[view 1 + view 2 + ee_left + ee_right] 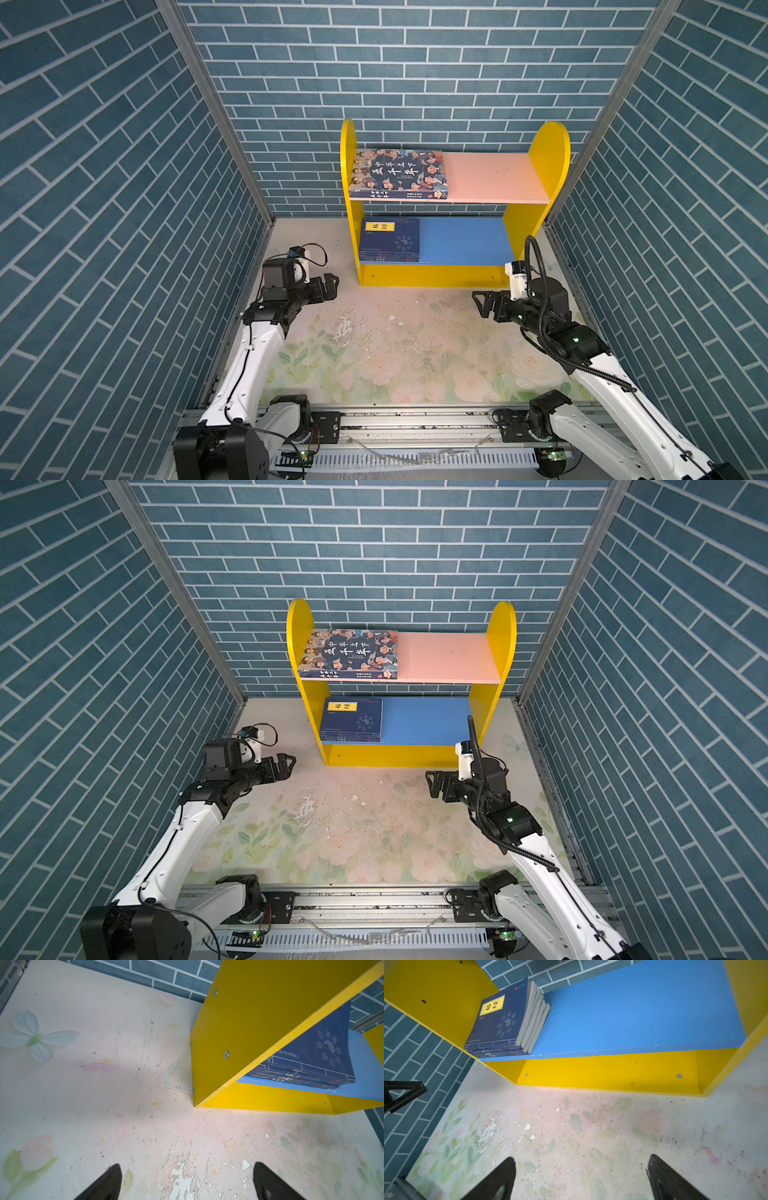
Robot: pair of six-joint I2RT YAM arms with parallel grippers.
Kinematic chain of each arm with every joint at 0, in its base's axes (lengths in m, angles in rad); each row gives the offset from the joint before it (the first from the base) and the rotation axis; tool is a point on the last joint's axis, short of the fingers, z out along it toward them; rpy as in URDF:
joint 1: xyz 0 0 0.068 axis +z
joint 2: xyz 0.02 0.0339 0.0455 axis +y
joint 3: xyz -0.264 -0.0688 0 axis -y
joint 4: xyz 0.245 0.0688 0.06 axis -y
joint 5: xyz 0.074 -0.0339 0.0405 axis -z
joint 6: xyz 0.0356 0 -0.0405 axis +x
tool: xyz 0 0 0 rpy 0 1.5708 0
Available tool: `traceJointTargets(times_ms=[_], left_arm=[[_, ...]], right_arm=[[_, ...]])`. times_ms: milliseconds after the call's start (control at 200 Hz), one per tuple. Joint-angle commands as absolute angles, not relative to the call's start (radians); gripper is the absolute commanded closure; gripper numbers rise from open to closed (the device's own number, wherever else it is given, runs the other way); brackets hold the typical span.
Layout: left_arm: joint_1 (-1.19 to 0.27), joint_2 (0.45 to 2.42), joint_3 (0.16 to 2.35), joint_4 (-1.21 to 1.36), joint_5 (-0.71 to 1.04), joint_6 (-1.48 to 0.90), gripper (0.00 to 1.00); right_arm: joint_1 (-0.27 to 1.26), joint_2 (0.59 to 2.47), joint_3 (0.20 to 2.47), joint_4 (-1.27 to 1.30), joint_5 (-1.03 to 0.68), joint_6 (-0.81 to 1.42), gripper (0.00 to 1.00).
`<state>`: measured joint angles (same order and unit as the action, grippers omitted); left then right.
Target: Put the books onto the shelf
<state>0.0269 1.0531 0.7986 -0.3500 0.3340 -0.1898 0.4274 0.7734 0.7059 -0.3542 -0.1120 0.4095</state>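
The shelf stands against the back wall. A thick book with cartoon faces lies flat at the left end of its pink upper board. On the left of the blue lower board lies a stack of several thin navy books, the top one with a yellow label; the stack shows in both wrist views. My left gripper hovers open and empty in front of the shelf's left foot. My right gripper is open and empty in front of its right foot.
The floral tabletop with chipped patches spreads in front of the shelf. Blue brick-pattern walls close in the left, right and back. A metal rail carrying both arm bases runs along the front edge.
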Motion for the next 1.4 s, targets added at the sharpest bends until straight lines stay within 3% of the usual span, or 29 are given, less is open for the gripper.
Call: traceJointTargets(times_ms=[0, 320, 565, 1000, 1130, 1395], left_arm=[[0.032, 1.058, 0.768, -0.285, 0.272, -0.169, 0.00], [0.032, 1.057, 0.612, -0.037, 0.205, -0.114, 0.00], [0.032, 1.092, 0.485, 0.203, 0.248, -0.061, 0.00], [0.034, 1.199, 0.392, 0.603, 0.212, -0.025, 0.00], [0.049, 1.227, 0.422, 0.577, 0.212, -0.036, 0.00], [0.052, 1.222, 0.319, 0.799, 0.225, 0.057, 0.00]], right_arm=[[0.429, 0.738, 0.709, -0.372, 0.005, 0.319, 0.01], [0.428, 0.577, 0.476, -0.149, 0.189, 0.249, 0.01], [0.426, 0.478, 0.340, 0.018, 0.430, 0.148, 0.01], [0.261, 0.630, 0.255, 0.265, 0.412, 0.035, 0.01], [0.130, 0.745, 0.183, 0.491, 0.383, 0.138, 0.01], [0.043, 0.983, 0.089, 0.865, 0.335, 0.155, 0.01]])
